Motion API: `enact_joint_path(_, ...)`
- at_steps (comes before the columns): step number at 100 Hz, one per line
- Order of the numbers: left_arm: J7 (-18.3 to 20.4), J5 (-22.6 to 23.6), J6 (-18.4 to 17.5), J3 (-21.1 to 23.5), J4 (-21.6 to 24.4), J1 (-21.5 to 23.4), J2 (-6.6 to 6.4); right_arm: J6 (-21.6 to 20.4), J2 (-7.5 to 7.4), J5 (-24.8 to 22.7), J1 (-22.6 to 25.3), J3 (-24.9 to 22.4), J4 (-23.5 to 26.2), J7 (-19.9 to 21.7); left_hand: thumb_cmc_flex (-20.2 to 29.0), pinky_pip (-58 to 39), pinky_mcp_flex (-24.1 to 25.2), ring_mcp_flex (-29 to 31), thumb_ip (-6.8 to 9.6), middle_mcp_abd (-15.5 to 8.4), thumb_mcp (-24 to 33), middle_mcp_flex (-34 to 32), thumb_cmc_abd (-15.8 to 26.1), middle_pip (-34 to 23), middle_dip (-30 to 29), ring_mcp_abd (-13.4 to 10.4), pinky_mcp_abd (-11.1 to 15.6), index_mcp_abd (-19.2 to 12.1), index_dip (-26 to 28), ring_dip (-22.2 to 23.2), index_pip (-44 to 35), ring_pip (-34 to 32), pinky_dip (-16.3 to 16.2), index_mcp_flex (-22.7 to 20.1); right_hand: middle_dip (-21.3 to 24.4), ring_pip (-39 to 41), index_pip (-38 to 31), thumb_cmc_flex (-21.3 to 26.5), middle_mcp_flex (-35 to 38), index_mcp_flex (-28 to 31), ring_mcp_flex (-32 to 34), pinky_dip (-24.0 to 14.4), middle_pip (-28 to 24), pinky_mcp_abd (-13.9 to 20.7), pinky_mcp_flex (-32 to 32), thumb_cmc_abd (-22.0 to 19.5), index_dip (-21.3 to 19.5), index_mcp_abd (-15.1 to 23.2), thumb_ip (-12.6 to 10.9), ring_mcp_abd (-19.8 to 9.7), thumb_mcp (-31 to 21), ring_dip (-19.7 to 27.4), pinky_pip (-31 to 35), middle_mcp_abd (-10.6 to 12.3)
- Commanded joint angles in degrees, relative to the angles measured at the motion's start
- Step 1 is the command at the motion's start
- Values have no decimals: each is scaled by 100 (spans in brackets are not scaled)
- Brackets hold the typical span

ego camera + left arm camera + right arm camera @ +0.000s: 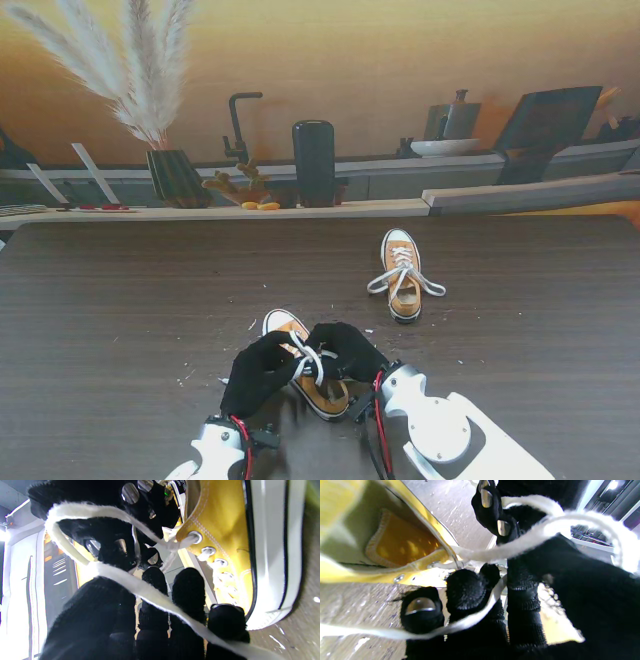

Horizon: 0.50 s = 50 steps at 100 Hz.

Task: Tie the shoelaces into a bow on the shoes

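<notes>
Working the yellow sneaker [318, 385] nearest me, I see both hands' fingers [152, 580] grasping its white lace [308, 358], strands crossing between them.

No text can be read. The yellow sneaker [225, 530] carries a small dark label [182, 483] with white letters inside its collar, too blurred to make out.

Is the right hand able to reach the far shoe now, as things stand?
Probably not at once: the right hand is tangled in the white lace of the near shoe. The table toward the far shoe looks free.
</notes>
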<state>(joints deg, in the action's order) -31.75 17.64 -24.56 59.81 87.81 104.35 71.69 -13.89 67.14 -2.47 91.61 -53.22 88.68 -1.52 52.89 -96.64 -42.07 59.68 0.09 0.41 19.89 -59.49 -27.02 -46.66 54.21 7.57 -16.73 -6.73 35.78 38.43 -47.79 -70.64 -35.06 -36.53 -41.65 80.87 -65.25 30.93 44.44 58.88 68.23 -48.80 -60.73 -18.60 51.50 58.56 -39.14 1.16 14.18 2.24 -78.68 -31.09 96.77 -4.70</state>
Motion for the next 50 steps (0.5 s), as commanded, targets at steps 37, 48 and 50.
enact_joint_path(37,330,197,109,138,227,150,-89,34,20,46,64,-84,13,-30,-103,288,438,-339,102,-103,134,544,342,258,84,-30,-170,-202,896,194,-922,198,-261,612,25,-7,68,136,124,-6,263,9,106,75,129,-14,-120,374,-259,13,-419,3,119,53)
enact_joint_path(48,306,285,108,144,190,130,-96,18,22,39,67,-81,12,-39,-215,370,516,-392,94,-118,368,590,316,336,136,-35,-170,-136,912,220,-1099,262,-346,747,23,-4,75,140,144,-2,271,12,106,72,125,-16,-119,385,-260,16,-407,3,122,46)
enact_joint_path(50,295,296,112,143,183,126,-95,16,22,41,68,-80,12,-40,-222,373,517,-394,90,-117,383,605,331,342,137,-36,-170,-113,929,222,-1119,264,-352,781,24,-4,76,140,140,-1,271,13,110,72,125,-21,-120,386,-261,16,-405,3,123,48)
